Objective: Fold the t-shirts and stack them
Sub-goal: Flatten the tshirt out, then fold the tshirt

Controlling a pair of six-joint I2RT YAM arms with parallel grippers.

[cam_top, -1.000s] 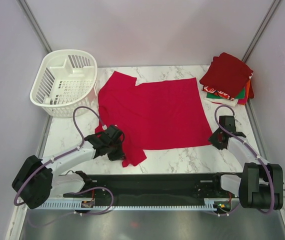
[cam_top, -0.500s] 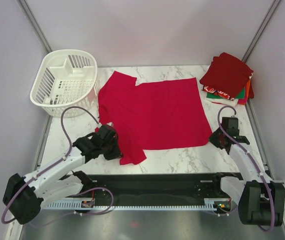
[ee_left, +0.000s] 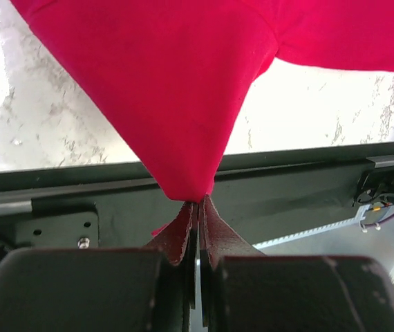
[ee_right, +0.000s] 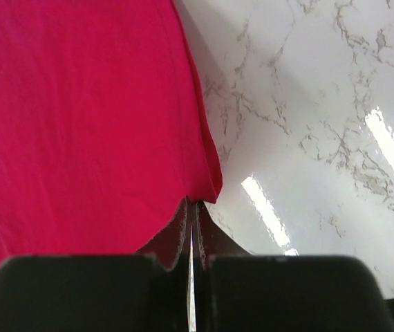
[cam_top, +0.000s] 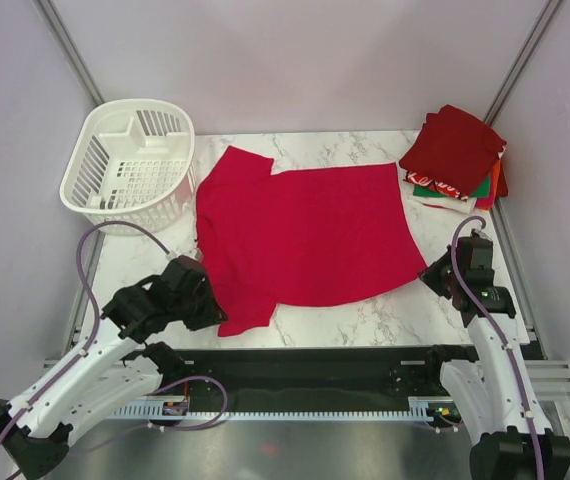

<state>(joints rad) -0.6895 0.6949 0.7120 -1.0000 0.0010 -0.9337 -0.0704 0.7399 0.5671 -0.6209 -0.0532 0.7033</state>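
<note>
Lying between left claw point(ee_left: 198, 202) and right claw point(ee_right: 191, 204), red t-shirt point(cam_top: 305, 230) is pinched.

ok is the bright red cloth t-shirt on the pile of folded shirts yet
No, the bright red t-shirt is spread out with its near corners held above the table, beside the folded pile.

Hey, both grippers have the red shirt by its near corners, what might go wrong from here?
1. The left gripper and the right gripper each pinch only the very tip of a corner of the red t-shirt, so the cloth may slip out.
2. Its far right corner lies close to the folded stack; a careless swing might nudge it.
</note>
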